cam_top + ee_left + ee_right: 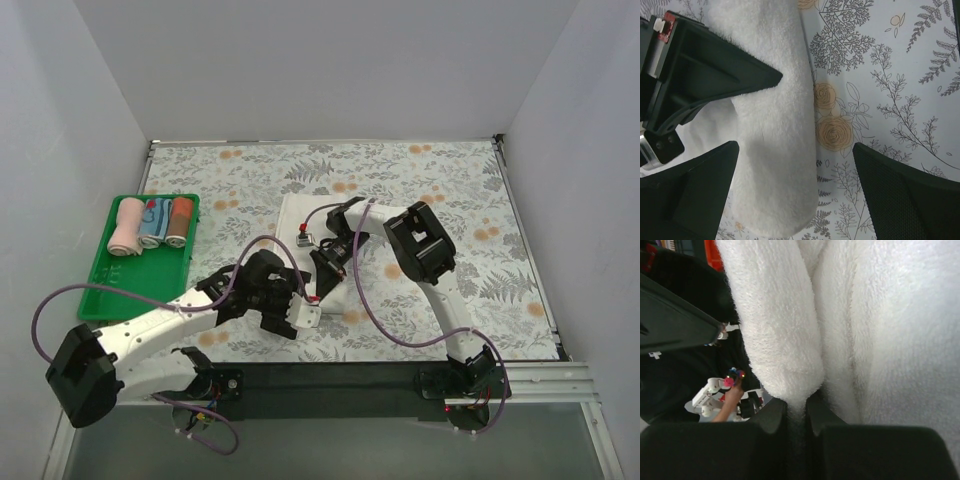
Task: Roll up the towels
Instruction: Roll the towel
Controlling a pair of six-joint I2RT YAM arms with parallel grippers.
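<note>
The cream-white towel (293, 212) lies mid-table, mostly hidden under both grippers. In the left wrist view its thick folded or part-rolled end (776, 150) lies on the floral cloth. My left gripper (292, 318) is open, its fingers (690, 195) standing on either side of that end, which sits nearer the left finger. My right gripper (325, 270) is shut on a fold of the white towel (785, 340), pinched between its fingertips (797, 415); it also shows in the left wrist view (705, 75). No flat salmon-pink towel shows.
A green tray (120, 285) stands at the left with three rolled cloths at its far end: pale pink (127, 226), blue (152, 222) and orange (180, 221). The floral tablecloth (450, 190) is walled in white on three sides.
</note>
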